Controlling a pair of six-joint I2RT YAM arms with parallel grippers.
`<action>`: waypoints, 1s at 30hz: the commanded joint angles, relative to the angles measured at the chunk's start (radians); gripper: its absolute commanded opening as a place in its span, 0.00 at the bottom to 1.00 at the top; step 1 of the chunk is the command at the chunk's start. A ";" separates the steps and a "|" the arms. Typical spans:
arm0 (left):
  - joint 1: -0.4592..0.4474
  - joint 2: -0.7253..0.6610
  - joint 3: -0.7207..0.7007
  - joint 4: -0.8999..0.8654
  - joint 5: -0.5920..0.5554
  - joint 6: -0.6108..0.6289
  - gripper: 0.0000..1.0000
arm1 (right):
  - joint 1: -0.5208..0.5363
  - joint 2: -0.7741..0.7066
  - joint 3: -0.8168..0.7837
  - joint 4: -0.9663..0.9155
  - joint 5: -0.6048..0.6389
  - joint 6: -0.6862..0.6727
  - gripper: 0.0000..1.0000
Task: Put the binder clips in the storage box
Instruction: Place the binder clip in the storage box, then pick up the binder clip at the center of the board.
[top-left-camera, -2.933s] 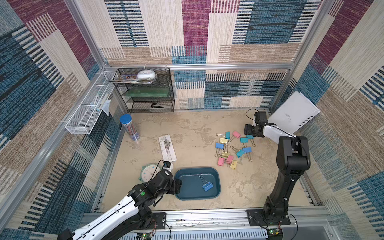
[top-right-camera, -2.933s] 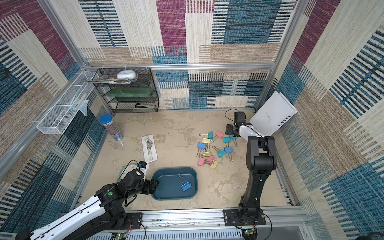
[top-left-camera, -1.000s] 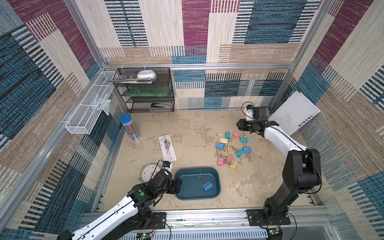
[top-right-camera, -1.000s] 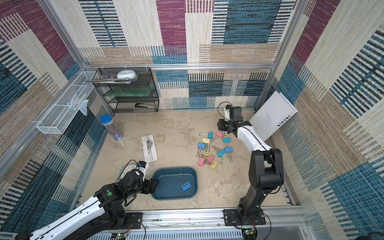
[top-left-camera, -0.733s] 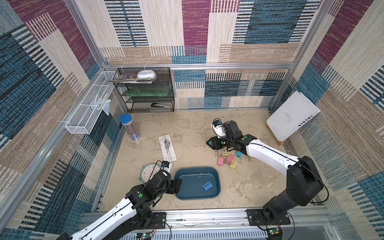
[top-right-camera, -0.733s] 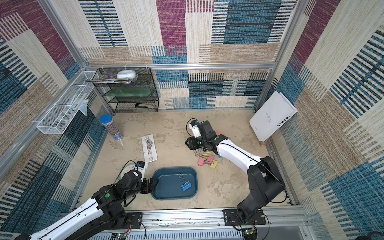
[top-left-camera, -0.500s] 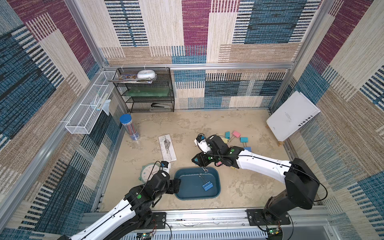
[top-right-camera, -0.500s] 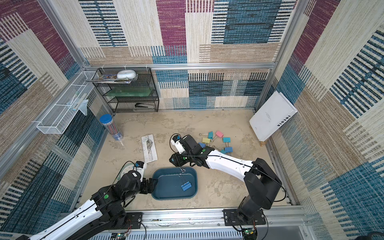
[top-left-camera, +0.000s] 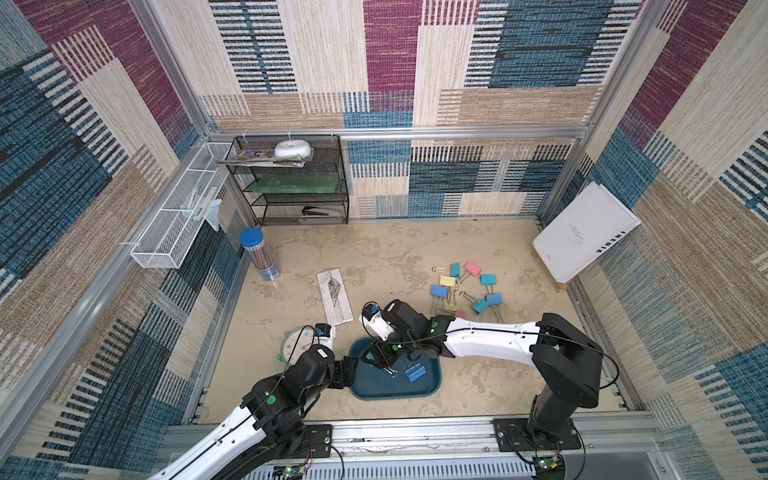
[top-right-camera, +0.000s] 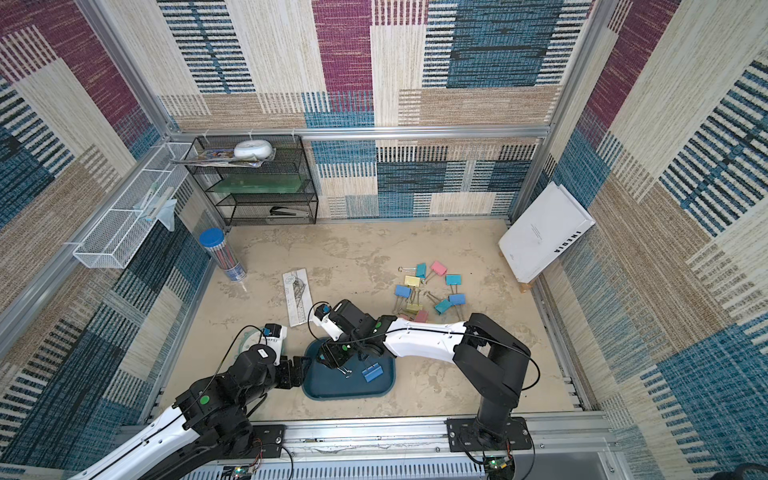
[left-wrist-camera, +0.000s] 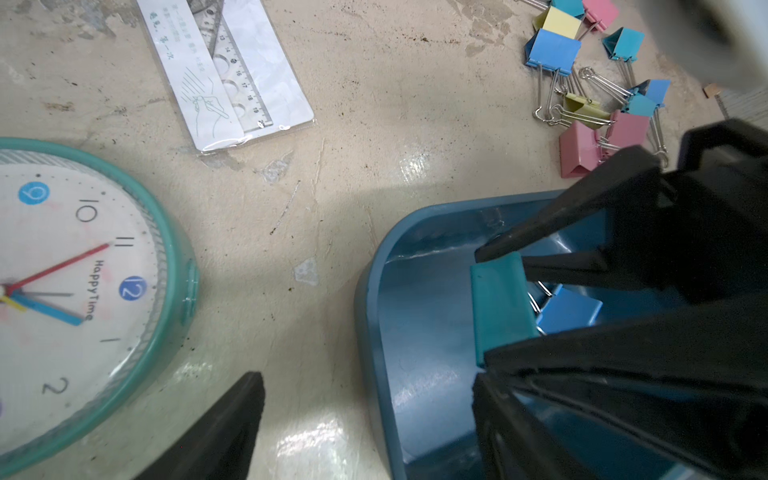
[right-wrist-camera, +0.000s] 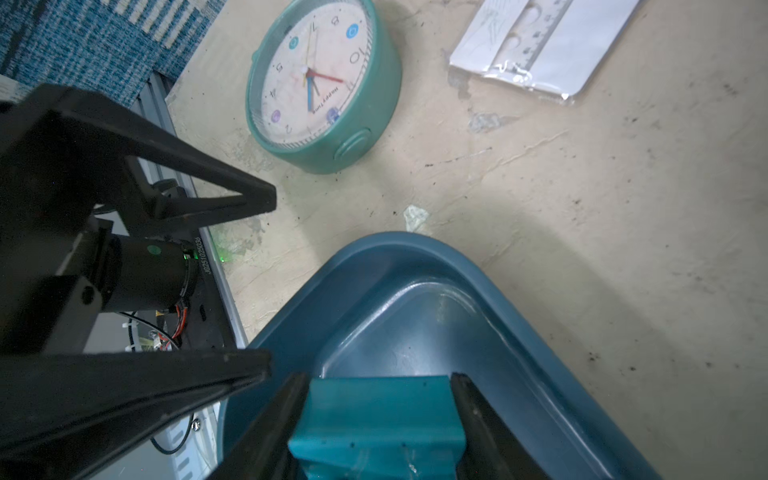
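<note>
The storage box (top-left-camera: 428, 384) (top-right-camera: 332, 384) is a dark teal tray near the front edge, with one blue binder clip (top-left-camera: 415, 371) (top-right-camera: 372, 371) lying inside. My right gripper (top-left-camera: 380, 357) (right-wrist-camera: 378, 415) hangs over the box's left end, opening around a teal binder clip (right-wrist-camera: 378, 411) (left-wrist-camera: 498, 307) whose wire handles dangle down. My left gripper (top-left-camera: 351, 372) (left-wrist-camera: 365, 424) is open and straddles the box's left rim (left-wrist-camera: 374, 374). Several more binder clips (top-left-camera: 461, 286) (top-right-camera: 428, 286) (left-wrist-camera: 590, 91) in pink, yellow, teal and blue lie in a loose pile on the floor behind and to the right of the box.
A teal clock (top-left-camera: 295, 345) (right-wrist-camera: 320, 83) lies left of the box, a packed ruler (top-left-camera: 334, 295) behind it. A pencil tube (top-left-camera: 259, 253), black mesh rack (top-left-camera: 299, 183) and white wire basket (top-left-camera: 178, 216) stand at the back left. A white book (top-left-camera: 586, 237) leans at the right wall.
My right arm has swung from the clip pile at the right across to above the box, carrying the teal clip. The left arm has stayed at the box's rim.
</note>
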 joint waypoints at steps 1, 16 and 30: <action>0.000 0.004 -0.001 -0.012 -0.015 -0.001 0.83 | 0.006 -0.013 -0.020 0.039 -0.007 0.005 0.71; 0.000 0.024 0.000 0.000 -0.003 0.005 0.83 | -0.424 -0.191 0.103 -0.327 0.348 0.142 0.99; 0.000 0.016 -0.004 0.010 0.014 0.015 0.83 | -0.556 0.097 0.200 -0.301 0.358 0.159 0.97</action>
